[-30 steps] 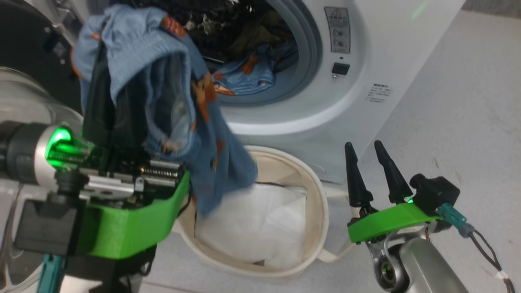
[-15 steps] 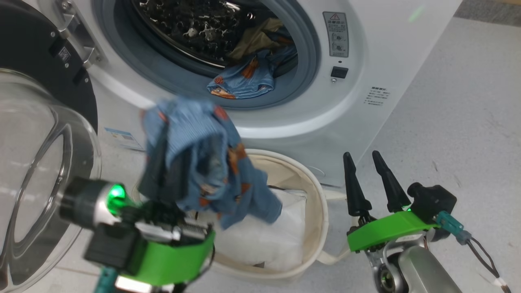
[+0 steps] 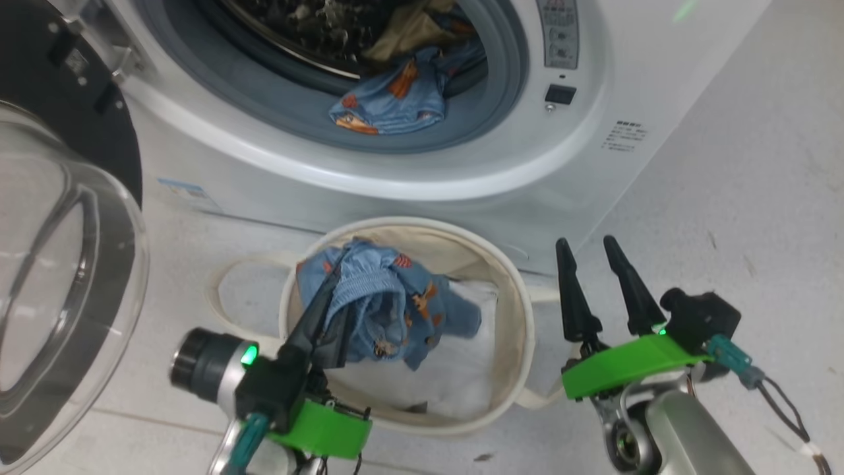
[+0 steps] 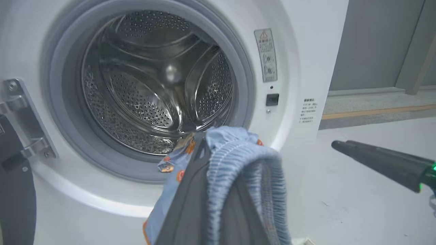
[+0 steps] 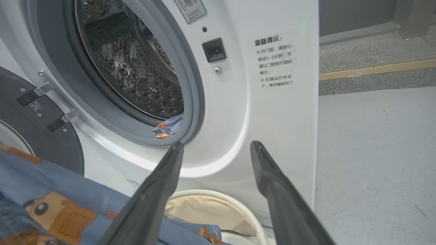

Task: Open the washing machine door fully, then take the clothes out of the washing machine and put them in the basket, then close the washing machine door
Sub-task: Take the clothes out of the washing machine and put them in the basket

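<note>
The washing machine (image 3: 593,59) stands with its door (image 3: 66,277) swung wide to the left. More light blue clothes (image 3: 389,105) with orange figures lie on the gasket lip, also seen in the right wrist view (image 5: 167,126). The cream basket (image 3: 521,316) sits on the floor below the opening. My left gripper (image 3: 336,284) is above it, shut on a blue printed garment (image 3: 395,303) that drapes over its fingers (image 4: 187,197). To the right of the basket, my right gripper (image 3: 585,243) is open with nothing in it, its fingertips (image 5: 175,149) pointing at the machine's front.
A white flat sheet (image 3: 461,382) lines the basket's bottom under the garment. One loop handle (image 3: 217,284) lies on the floor to the left. Pale floor (image 3: 758,198) spreads to the right of the machine. A small blue label (image 3: 181,191) marks the machine's lower front.
My left gripper has come down from in front of the drum opening to above the basket, carrying the blue garment. The head view has shifted a little. The right gripper has stayed put.
</note>
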